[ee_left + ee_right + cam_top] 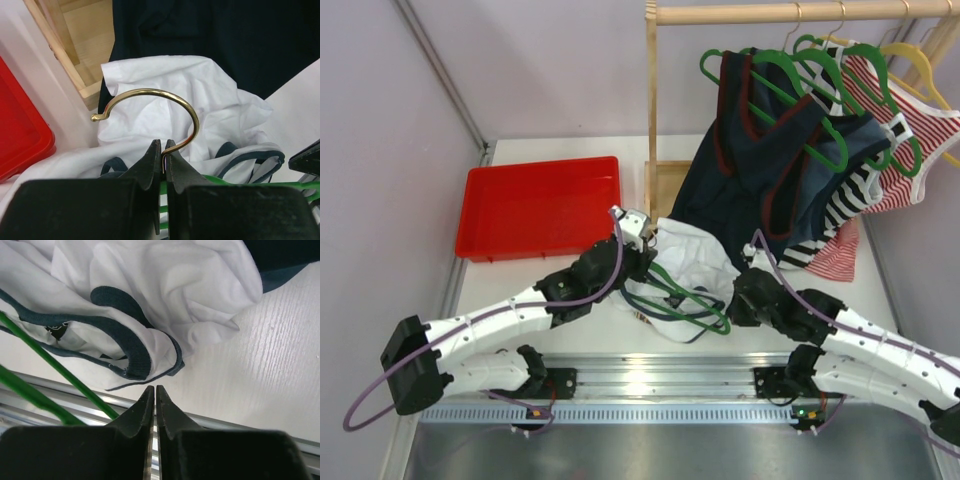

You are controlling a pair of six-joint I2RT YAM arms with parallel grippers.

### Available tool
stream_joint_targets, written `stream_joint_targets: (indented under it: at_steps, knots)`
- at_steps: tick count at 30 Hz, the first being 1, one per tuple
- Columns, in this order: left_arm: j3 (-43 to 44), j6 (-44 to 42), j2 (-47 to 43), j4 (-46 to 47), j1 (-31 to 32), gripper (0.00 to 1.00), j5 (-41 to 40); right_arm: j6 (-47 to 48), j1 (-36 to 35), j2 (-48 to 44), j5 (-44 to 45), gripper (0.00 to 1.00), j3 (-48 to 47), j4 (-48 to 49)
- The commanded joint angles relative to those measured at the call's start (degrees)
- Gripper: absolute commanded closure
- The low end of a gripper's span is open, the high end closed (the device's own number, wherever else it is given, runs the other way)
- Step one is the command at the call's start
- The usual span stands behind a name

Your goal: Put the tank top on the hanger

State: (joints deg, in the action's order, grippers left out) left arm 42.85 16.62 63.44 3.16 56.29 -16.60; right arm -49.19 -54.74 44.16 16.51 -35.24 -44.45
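Note:
The white tank top (692, 250) with navy trim lies crumpled on the table between the arms, the green hanger (686, 303) lying partly on it. My left gripper (642, 262) is shut on the stem of the hanger's brass-coloured hook (150, 90); in the left wrist view the gripper (163, 150) pinches the wire, with the tank top (165, 75) behind it. My right gripper (728, 312) is shut and empty. In the right wrist view it (155, 392) sits just short of the tank top's (165, 285) navy-trimmed edge, beside a green hanger bar (55, 364).
A red tray (540, 205) sits at the back left. A wooden rack (651, 110) at the back holds a dark navy top (760, 170), a red-and-white striped top (910, 140), green hangers and a yellow hanger (920, 60). An aluminium rail (650, 375) runs along the near edge.

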Motion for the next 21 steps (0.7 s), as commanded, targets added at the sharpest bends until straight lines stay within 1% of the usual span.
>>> stream_joint_targets:
  at_steps: [1,3,4,7,14,21]
  knots:
    - [-0.5,0.2,-1.9,6.1,-0.2,1.0,-2.6,-0.8,-1.0,-2.2,1.2,0.95,-0.4,0.1]
    - [-0.5,0.0,-1.8,6.2,-0.3,1.0,-1.4,-1.0,-0.9,-2.8,1.3,0.84,-1.1,0.1]
    - [-0.7,-0.1,-2.0,6.7,-0.2,1.0,-0.5,-1.0,-0.9,-2.9,1.3,0.75,-1.8,0.3]
    - [-1.6,0.0,-2.3,7.5,-0.3,1.0,0.8,-0.8,-0.8,-1.3,2.0,0.6,-3.3,0.1]
    - [-1.8,-0.1,-2.1,7.3,-0.2,1.0,1.8,0.6,-0.7,5.1,1.4,0.59,-5.7,2.3]
    - [-2.0,-0.4,-2.4,7.1,-0.2,1.0,2.3,1.0,-0.7,6.1,1.9,0.6,-7.5,2.4]
